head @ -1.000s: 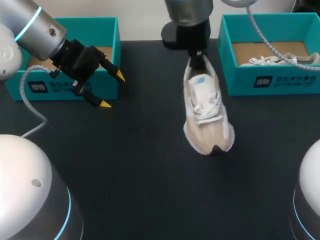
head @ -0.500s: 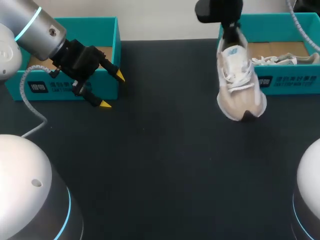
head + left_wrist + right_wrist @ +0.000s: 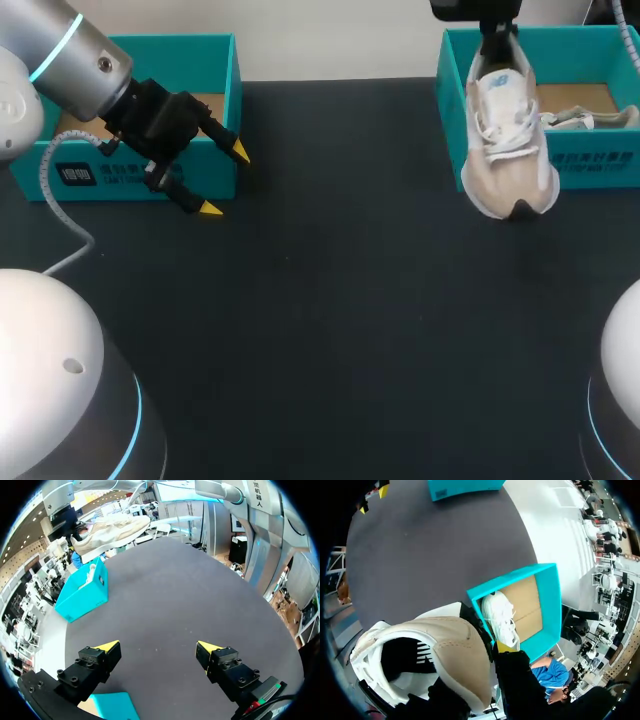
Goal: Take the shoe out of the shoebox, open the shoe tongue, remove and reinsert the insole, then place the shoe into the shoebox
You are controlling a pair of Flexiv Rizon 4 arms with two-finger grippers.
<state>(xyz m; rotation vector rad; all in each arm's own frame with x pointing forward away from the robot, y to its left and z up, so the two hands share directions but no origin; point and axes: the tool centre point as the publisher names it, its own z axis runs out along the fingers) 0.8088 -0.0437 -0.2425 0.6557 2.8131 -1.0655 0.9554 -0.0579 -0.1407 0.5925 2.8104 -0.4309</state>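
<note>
A beige and white shoe point(image 3: 510, 140) hangs toe down over the front wall of the right teal shoebox point(image 3: 590, 165). My right gripper point(image 3: 497, 35) is shut on its heel. In the right wrist view the gripper point(image 3: 492, 647) pinches the heel collar of the shoe point(image 3: 445, 645), with the shoebox point(image 3: 540, 610) beyond it. A second white shoe point(image 3: 585, 118) point(image 3: 502, 617) lies in that box. My left gripper point(image 3: 225, 180) point(image 3: 156, 650) stands open and empty in front of the left teal shoebox point(image 3: 233, 90). From the left wrist the held shoe point(image 3: 110, 530) shows far off above the right box point(image 3: 82, 592).
The dark tabletop point(image 3: 330, 300) stretches between the two boxes. The left shoebox point(image 3: 465, 487) sits at the table's far left, and its near corner point(image 3: 112, 705) shows under my left gripper.
My right arm has carried the shoe from the table's middle to the right and farther back, up to the right shoebox. The left arm has not moved.
</note>
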